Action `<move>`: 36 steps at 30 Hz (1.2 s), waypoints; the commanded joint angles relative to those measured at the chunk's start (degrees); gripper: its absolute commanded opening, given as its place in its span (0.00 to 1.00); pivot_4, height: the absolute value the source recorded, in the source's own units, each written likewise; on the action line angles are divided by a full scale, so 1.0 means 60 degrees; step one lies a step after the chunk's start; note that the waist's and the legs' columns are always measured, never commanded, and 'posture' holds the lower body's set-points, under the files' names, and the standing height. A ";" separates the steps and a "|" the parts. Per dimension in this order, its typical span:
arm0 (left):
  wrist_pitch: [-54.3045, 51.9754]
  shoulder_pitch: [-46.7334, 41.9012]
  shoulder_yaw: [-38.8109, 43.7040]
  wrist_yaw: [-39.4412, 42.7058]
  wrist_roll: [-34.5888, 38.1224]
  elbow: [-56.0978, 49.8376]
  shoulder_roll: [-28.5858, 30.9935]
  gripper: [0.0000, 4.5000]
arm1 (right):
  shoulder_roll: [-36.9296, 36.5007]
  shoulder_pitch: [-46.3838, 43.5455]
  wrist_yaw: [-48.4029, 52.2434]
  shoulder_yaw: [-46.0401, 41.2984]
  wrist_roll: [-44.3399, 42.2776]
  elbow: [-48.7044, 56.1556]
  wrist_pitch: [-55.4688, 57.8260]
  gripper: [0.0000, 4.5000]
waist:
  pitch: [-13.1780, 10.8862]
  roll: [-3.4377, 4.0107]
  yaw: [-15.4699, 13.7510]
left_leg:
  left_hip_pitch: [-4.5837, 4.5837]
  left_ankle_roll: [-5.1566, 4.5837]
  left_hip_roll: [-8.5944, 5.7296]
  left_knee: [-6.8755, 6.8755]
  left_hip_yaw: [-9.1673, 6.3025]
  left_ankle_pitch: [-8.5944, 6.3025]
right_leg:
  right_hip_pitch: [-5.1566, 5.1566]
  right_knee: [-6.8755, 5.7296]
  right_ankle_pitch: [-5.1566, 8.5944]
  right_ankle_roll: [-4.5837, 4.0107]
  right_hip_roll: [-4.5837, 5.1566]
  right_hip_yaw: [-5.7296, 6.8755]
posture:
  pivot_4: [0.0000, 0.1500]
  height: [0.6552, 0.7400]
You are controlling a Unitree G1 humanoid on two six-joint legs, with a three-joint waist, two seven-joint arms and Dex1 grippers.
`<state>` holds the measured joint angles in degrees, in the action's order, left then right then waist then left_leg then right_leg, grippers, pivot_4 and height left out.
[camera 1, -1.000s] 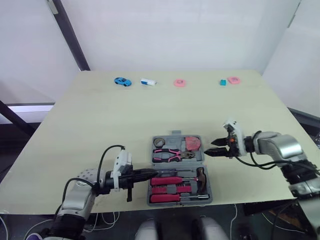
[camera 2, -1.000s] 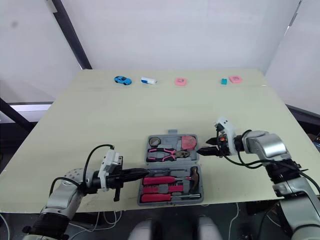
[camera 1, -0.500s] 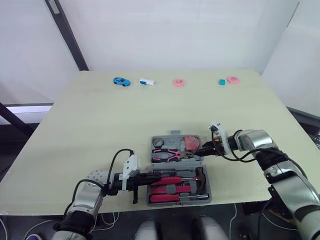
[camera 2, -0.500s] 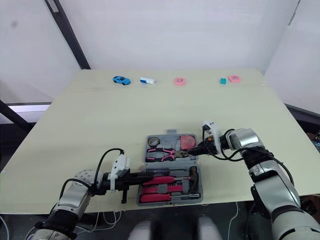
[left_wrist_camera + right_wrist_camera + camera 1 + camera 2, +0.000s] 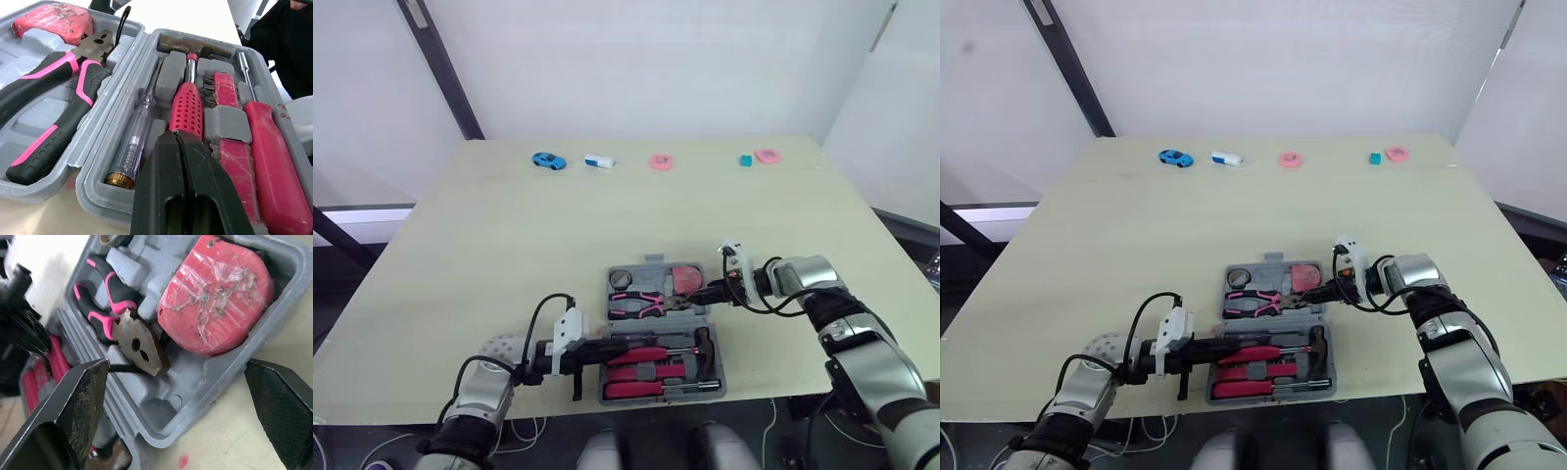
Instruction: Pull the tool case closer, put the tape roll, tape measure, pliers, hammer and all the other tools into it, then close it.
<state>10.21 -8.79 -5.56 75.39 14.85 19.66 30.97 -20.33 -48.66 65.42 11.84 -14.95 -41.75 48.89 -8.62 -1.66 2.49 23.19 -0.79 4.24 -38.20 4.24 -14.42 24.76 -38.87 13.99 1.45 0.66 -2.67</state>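
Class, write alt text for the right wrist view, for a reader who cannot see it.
The right gripper, wide open, faces an open grey tool case on a pale table. A red tape measure and pink-and-black pliers lie in its moulded slots.

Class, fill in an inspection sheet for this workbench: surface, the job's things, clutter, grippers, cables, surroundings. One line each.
Surface: pale table, case near its front edge.
Job's things: grey tool case open; tape roll, pliers, tape measure and hammer seated inside, beside a red-handled driver and a clear-handled screwdriver.
Clutter: blue toy car, pink ring and teal block among small items along the far edge.
Grippers: left gripper fingers shut, over the case's near half; right gripper open at the tape-measure corner.
Cables: black cable loops at each wrist.
Surroundings: white walls, slanted black pole.
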 commanded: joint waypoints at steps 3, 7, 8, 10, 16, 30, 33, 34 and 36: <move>0.0553 0.0110 -0.0215 0.0101 -0.0337 0.1098 -0.0072 0.02 | 0.0205 0.0261 0.0423 -0.0344 -0.0623 0.1215 0.0361 1.00 | 0.0010 0.0021 0.0007 | -0.0006 0.0000 0.0000 0.0003 0.0001 0.0000 | -0.0001 -0.0001 0.0000 0.0000 -0.0002 -0.0001 | 1.00 1.00; 0.1000 0.0212 -0.0148 0.0215 -0.0285 0.1427 -0.0059 0.02 | 0.0125 0.0548 0.0387 -0.0564 -0.0865 0.1977 0.0722 1.00 | 0.0021 0.0041 0.0014 | -0.0026 0.0000 0.0005 0.0008 0.0009 0.0000 | -0.0007 -0.0005 0.0001 -0.0001 -0.0011 -0.0015 | 1.00 1.00; 0.1146 0.0256 -0.0102 0.0255 -0.0257 0.1523 -0.0044 0.02 | 0.0068 0.0624 0.0385 -0.0665 -0.0975 0.2256 0.0876 1.00 | 0.0022 0.0044 0.0017 | -0.0029 0.0000 0.0006 0.0010 0.0008 0.0000 | -0.0007 -0.0006 0.0000 -0.0001 -0.0014 -0.0018 | 1.00 1.00; 0.1405 0.0355 0.0017 0.0349 -0.0140 0.1612 -0.0013 0.02 | -0.0065 0.0783 0.0360 -0.0879 -0.1207 0.2832 0.1187 1.00 | 0.0025 0.0049 0.0041 | -0.0035 0.0000 0.0009 0.0016 0.0012 0.0000 | -0.0007 -0.0007 0.0001 -0.0001 -0.0019 -0.0025 | 1.00 1.00; 0.0843 0.1309 0.1269 0.0733 0.1700 0.0193 0.0403 0.02 | -0.0569 0.1557 0.0024 -0.1439 -0.2052 0.5145 0.2157 1.00 | 0.0024 0.0049 0.0175 | -0.0037 0.0000 0.0026 0.0038 0.0011 -0.0001 | 0.0001 -0.0002 0.0003 -0.0007 -0.0031 -0.0039 | 1.00 1.00; -0.1874 0.3158 0.4240 0.0387 0.3908 -0.1386 0.1753 0.02 | -0.2213 0.5103 -0.1002 -0.2746 -0.5088 1.1627 0.4170 1.00 | -0.0011 0.0034 -0.0051 | -0.0026 0.0003 0.0006 0.0091 -0.0015 -0.0001 | 0.0003 0.0053 0.0042 -0.0032 0.0050 0.0023 | 1.00 1.00; -0.2613 0.3178 0.3998 -0.0348 0.4129 -0.2699 0.1346 0.02 | -0.2417 0.5727 -0.1146 -0.2501 -0.4803 1.2269 0.3036 1.00 | -0.0013 0.0020 -0.0049 | -0.0027 0.0003 0.0002 0.0091 -0.0018 -0.0001 | -0.0006 0.0067 0.0042 -0.0025 0.0059 0.0016 | 1.00 1.00; -0.2811 0.3164 0.3904 -0.0575 0.4141 -0.3057 0.1233 0.02 | -0.2334 0.5786 -0.1219 -0.2526 -0.4735 1.2318 0.2637 1.00 | -0.0017 0.0009 -0.0043 | -0.0027 0.0002 0.0000 0.0091 -0.0018 -0.0001 | -0.0006 0.0067 0.0041 -0.0022 0.0059 0.0011 | 1.00 1.00; -0.3265 0.3117 0.3759 -0.0954 0.4191 -0.3655 0.1091 0.02 | -0.2136 0.5877 -0.1386 -0.2570 -0.4548 1.2332 0.1788 1.00 | -0.0023 -0.0005 -0.0001 | -0.0031 0.0002 -0.0008 0.0091 -0.0013 -0.0001 | -0.0006 0.0071 0.0046 0.0001 0.0049 0.0001 | 1.00 1.00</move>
<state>-7.69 9.83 16.85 71.33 38.54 1.37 37.43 -33.52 -13.26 57.64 -2.63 -42.59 30.39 64.11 -8.76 -1.69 2.49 22.97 -0.78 4.20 -37.66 4.17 -14.43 24.72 -38.45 14.26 1.50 0.88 -2.70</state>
